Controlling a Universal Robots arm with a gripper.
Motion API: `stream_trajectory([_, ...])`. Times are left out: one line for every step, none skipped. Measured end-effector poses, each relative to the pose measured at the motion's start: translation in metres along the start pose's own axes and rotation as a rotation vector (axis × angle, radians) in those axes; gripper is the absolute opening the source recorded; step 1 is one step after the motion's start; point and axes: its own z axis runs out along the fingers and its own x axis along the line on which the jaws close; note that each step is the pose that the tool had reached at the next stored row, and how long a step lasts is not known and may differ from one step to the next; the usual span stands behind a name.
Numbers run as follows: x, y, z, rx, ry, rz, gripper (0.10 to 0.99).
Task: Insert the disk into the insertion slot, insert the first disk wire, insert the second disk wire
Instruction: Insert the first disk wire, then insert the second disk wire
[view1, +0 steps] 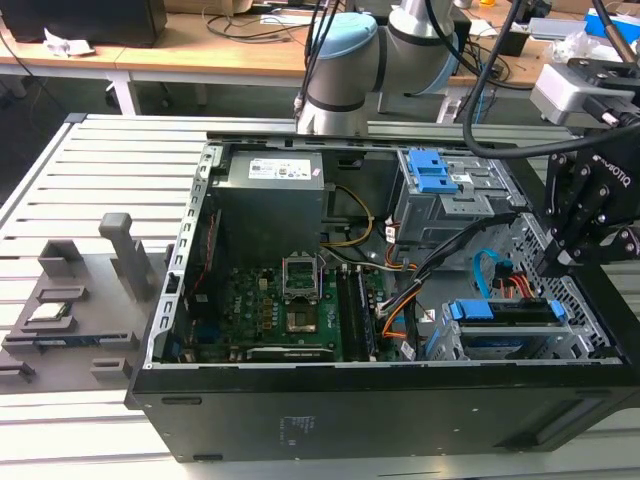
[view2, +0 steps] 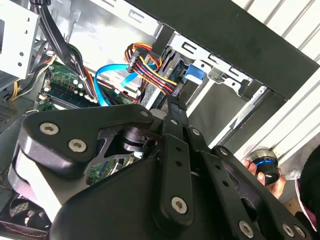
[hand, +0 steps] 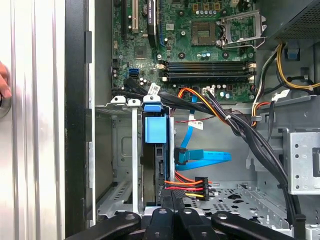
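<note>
Disk (hand: 153, 129) — seated on edge in the insertion slot (hand: 134, 155), blue frame shown in the first wrist view, label face hidden. Gripper (view2: 173, 103) — jaws drawn narrow, tips set at the dark plug of the first disk wire (view2: 150, 70) by the disk's edge; whether the plug is pinched cannot be told. Second disk wire (hand: 207, 156) is looped just beside, its connector end hard to make out. A hand (hand: 3, 82) is cut off outside the case (hand: 75, 125).

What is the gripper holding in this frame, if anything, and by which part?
Apparently at most something thin: the gripper is shut at the first disk wire's small dark plug, right at the end of the disk; whether the plug is pinched cannot be told.
</note>
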Motion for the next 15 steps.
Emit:
stream_trajectory([0.0,0.0,0.0,0.0,0.0,0.0,0.106])
stream_trajectory([0.0,0.0,0.0,0.0,0.0,0.0,0.106])
stream_trajectory([0.0,0.0,0.0,0.0,0.0,0.0,0.106])
stream_trajectory([0.0,0.0,-0.0001,0.0,0.0,0.0,0.106])
stream_trajectory([0.0,0.0,-0.0001,0.0,0.0,0.0,0.106])
stream_trajectory([0.0,0.0,-0.0001,0.0,0.0,0.0,0.106])
stream_trajectory([0.0,0.0,-0.0001,0.0,0.0,0.0,0.106])
stream_trajectory([0.0,0.0,-0.0001,0.0,-0.0001,0.0,0.106])
stream_trajectory([0.0,0.0,-0.0002,0.0,0.0,0.0,0.106])
stream_trajectory([0.0,0.0,-0.0002,0.0,0.0,0.0,0.106])
stream_trajectory([0.0,0.0,-0.0002,0.0,0.0,0.0,0.114])
stream_trajectory([0.0,0.0,-0.0002,0.0,0.0,0.0,0.173])
stream_trajectory([0.0,0.0,-0.0002,0.0,0.0,0.0,0.173])
stream_trajectory([0.0,0.0,-0.0002,0.0,0.0,0.0,0.173])
stream_trajectory([0.0,0.0,-0.0002,0.0,0.0,0.0,0.239])
